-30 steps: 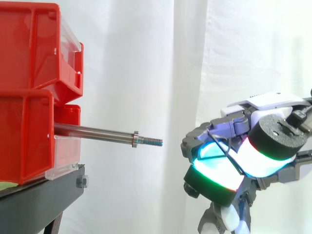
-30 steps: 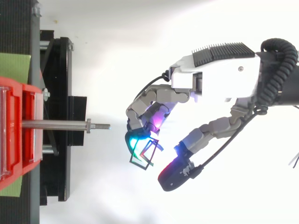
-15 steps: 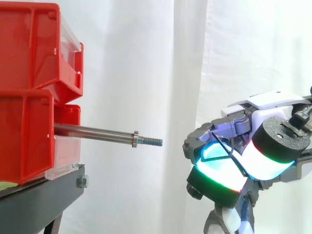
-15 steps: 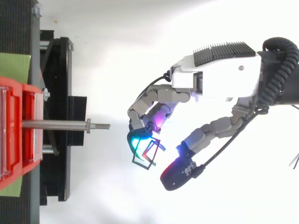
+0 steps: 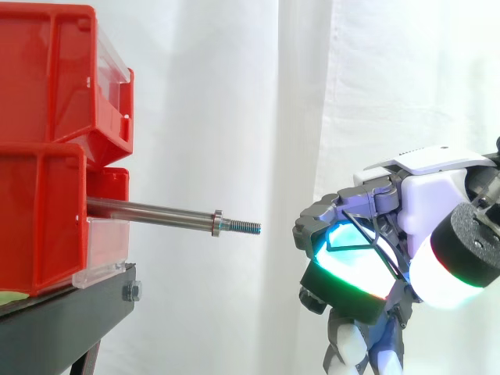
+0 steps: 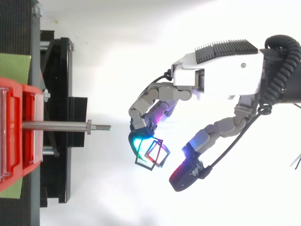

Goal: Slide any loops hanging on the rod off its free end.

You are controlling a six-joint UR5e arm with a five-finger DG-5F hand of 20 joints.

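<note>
**Showing loops carried clear of a bare rod**

Nearest in the side view is the hand (image 5: 426,191), entering from the right and reaching from above the rod's height to below it. Its fingers (image 6: 141,110) are curled inward, and their glowing tips carry the loops (image 6: 153,155), a small cluster of thin dark square wire frames. The thumb (image 6: 188,172) stands apart from the fingers, with an open gap between its pad and the loops. In the side view, thin dark wire crosses the cyan-lit pad. The loops are well apart from the rod's free end, out beyond it and to one side of its line in the top view.

Farther back, the rod (image 5: 152,212) projects about level from the red bins (image 5: 43,211), ending in a collar (image 5: 217,223) and a short threaded tip (image 5: 244,227). Nothing hangs on its visible length. The bins sit stacked on the black stand (image 5: 62,316). Behind everything hangs the white curtain (image 5: 234,117).
</note>
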